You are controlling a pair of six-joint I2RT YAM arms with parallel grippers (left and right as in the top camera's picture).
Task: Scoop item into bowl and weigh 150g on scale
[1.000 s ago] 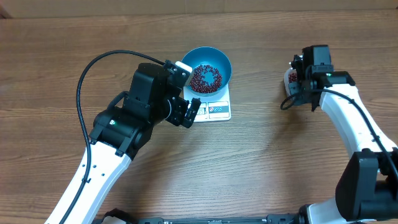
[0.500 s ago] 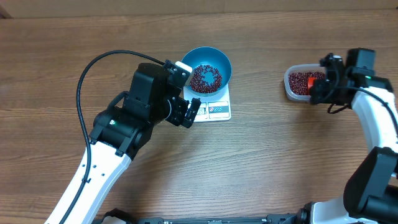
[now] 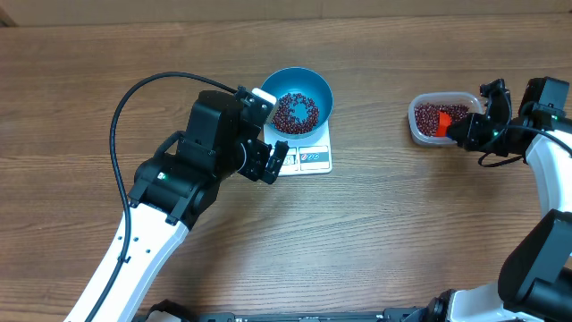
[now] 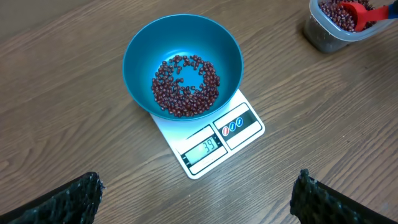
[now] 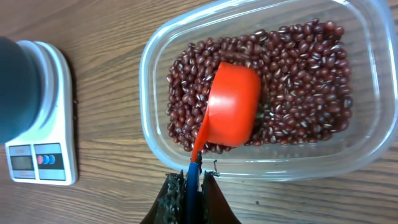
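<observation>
So the whole thing sits on a brown wood-grain desk (image 3: pixel 375 233), with a paler strip (image 3: pixel 107 11) along the top edge of the overhead view, no idea what that is. Over on the right side there's a clear plastic tub (image 3: pixel 413 125), rectangular with rounded corners. An orange-red scoop (image 5: pixel 233 102) has its cup inside the tub, handle crossing the rim toward the bottom of the right wrist view.

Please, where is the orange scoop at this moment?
Overhead, the orange scoop sits far right, inside the clear tub of beans, held by the right gripper.
</observation>
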